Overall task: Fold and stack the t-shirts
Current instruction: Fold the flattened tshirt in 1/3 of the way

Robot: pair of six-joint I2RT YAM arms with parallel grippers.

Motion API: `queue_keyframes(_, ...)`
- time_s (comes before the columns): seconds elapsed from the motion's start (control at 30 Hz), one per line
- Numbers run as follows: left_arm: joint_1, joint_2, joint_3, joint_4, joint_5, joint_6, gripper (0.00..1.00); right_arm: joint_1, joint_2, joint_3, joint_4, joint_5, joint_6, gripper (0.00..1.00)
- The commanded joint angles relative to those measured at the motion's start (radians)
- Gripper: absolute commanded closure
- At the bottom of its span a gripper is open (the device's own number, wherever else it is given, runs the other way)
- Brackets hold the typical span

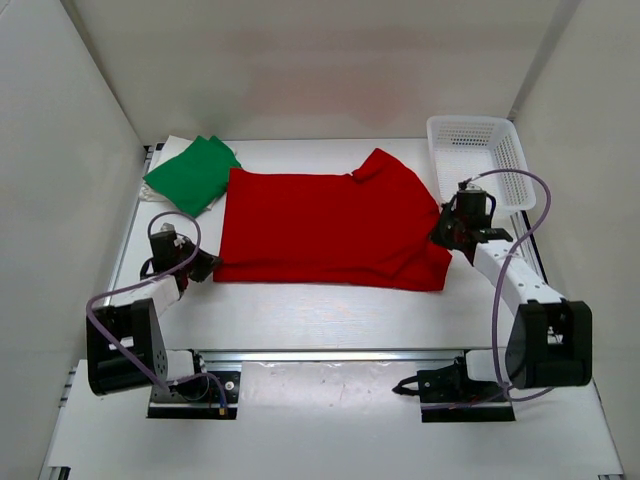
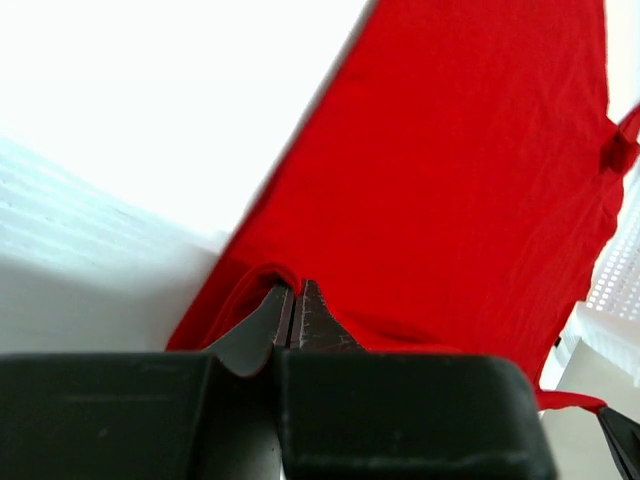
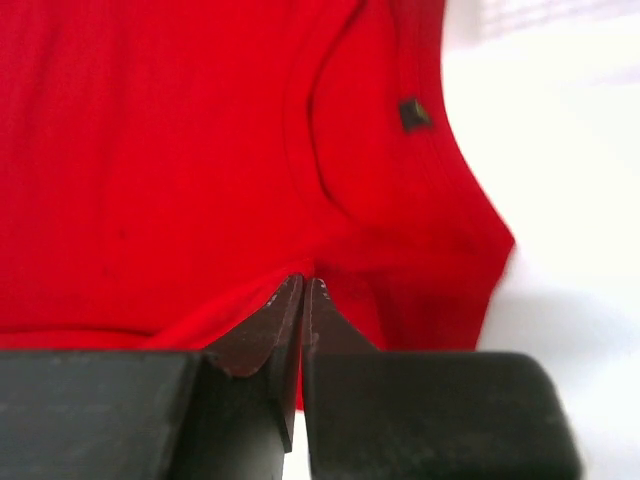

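Red cloth covers the middle of the table (image 1: 320,315): the red shirt (image 1: 320,225) lies spread flat, its collar end toward 3 o'clock and its straight hem toward 9 o'clock. The left gripper (image 1: 205,265) is pressed together on the shirt's corner at 8 o'clock, with a small pleat of cloth caught between its tips in the left wrist view. The right gripper (image 1: 445,235) pinches the shoulder edge at 4 o'clock, just short of the neckline. The step in hand looks like a lengthwise fold. It would go best if both arms lift evenly and carry the near edge toward 12 o'clock together, with the cloth taut between them so the crease runs straight and no sleeve bunches underneath. The green shirt (image 1: 195,172) sits folded at 10 o'clock, its corner meeting the red shirt's far-left corner, so a wide sweep could drag it. The basket (image 1: 520,165) stands at 2 o'clock, close beside the right wrist. The right arm's cable (image 1: 545,205) loops over the basket's near side and could snag.
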Motion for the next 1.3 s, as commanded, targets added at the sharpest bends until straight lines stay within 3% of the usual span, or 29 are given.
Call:
queue_keyframes(0.0, 0.010, 0.042, 0.043, 0.060, -0.019, -0.015, 1.00, -0.027, 0.054, 0.070, 0.098, -0.009, -0.021, 1.00)
queue_keyframes(0.5, -0.043, 0.292, 0.185, 0.136, -0.015, -0.036, 0.99, -0.047, 0.287, 0.193, 0.172, 0.000, -0.021, 0.99)
queue_keyframes(0.6, -0.011, 0.322, 0.190, 0.147, 0.024, -0.039, 0.85, -0.047, 0.327, 0.207, 0.198, -0.006, -0.007, 1.00)
queue_keyframes(0.67, 0.008, 0.261, 0.163, 0.156, 0.008, -0.035, 0.52, -0.047, 0.346, 0.235, 0.193, -0.023, -0.001, 0.98)
queue_keyframes(0.7, 0.004, 0.236, 0.138, 0.152, -0.008, -0.036, 0.43, -0.046, 0.352, 0.235, 0.193, -0.029, -0.004, 0.94)
queue_keyframes(0.77, 0.005, 0.124, 0.120, 0.117, -0.048, -0.018, 0.41, -0.047, 0.341, 0.253, 0.196, -0.040, 0.011, 0.84)
queue_keyframes(0.87, -0.015, -0.009, 0.075, 0.049, -0.093, 0.014, 0.46, -0.044, 0.304, 0.232, 0.196, -0.048, 0.036, 0.64)
queue_keyframes(0.93, -0.029, -0.083, -0.006, 0.044, -0.087, 0.022, 0.46, -0.032, 0.233, 0.195, 0.193, -0.020, 0.057, 0.60)
queue_keyframes(0.97, -0.027, -0.124, -0.047, 0.048, -0.076, 0.015, 0.46, -0.011, 0.167, 0.128, 0.226, -0.002, 0.077, 0.62)
queue_keyframes(1.1, -0.015, -0.146, -0.137, 0.087, -0.052, -0.002, 0.46, 0.020, -0.016, -0.142, 0.340, 0.004, 0.138, 1.00)
queue_keyframes(1.23, -0.006, -0.071, -0.150, 0.129, -0.032, -0.022, 0.47, -0.021, -0.178, -0.334, 0.340, 0.007, 0.174, 1.00)
queue_keyframes(1.27, -0.007, -0.050, -0.143, 0.133, -0.036, -0.031, 0.46, -0.024, -0.229, -0.357, 0.334, 0.020, 0.181, 0.93)
